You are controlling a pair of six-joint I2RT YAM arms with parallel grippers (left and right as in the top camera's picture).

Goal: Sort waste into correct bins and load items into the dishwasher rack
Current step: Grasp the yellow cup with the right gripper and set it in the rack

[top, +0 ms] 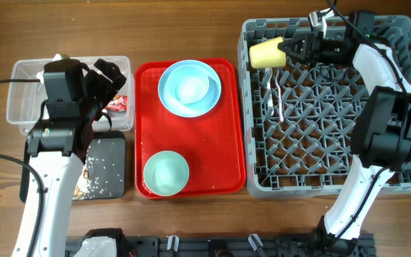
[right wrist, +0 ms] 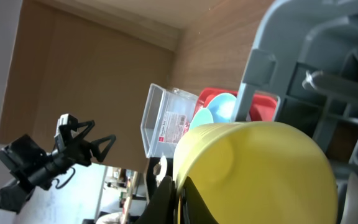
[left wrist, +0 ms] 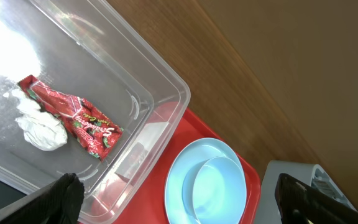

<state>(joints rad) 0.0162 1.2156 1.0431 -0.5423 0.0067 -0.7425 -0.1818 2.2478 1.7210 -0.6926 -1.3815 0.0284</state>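
My left gripper [top: 104, 84] is open and empty above the right end of the clear tub [top: 21, 80]. In the left wrist view its fingers [left wrist: 182, 208] spread wide over the tub's corner [left wrist: 166, 87]. The red wrapper [left wrist: 73, 117] and the white tissue [left wrist: 42, 129] lie inside the tub. My right gripper [top: 286, 50] is shut on the rim of the yellow cup [top: 266, 53], holding it on its side over the dishwasher rack's [top: 405, 182] far left corner. The cup fills the right wrist view [right wrist: 260, 174], with my fingers [right wrist: 180, 199] pinching its rim. A white fork and spoon [top: 277, 93] lie in the rack.
The red tray [top: 227, 143] holds the pale blue plate [top: 168, 96] with the small blue bowl [top: 191, 84] in it, and the mint-green bowl [top: 166, 173]. The black tray [top: 113, 153] carries white rice crumbs, with beige scraps [top: 80, 187] near its middle.
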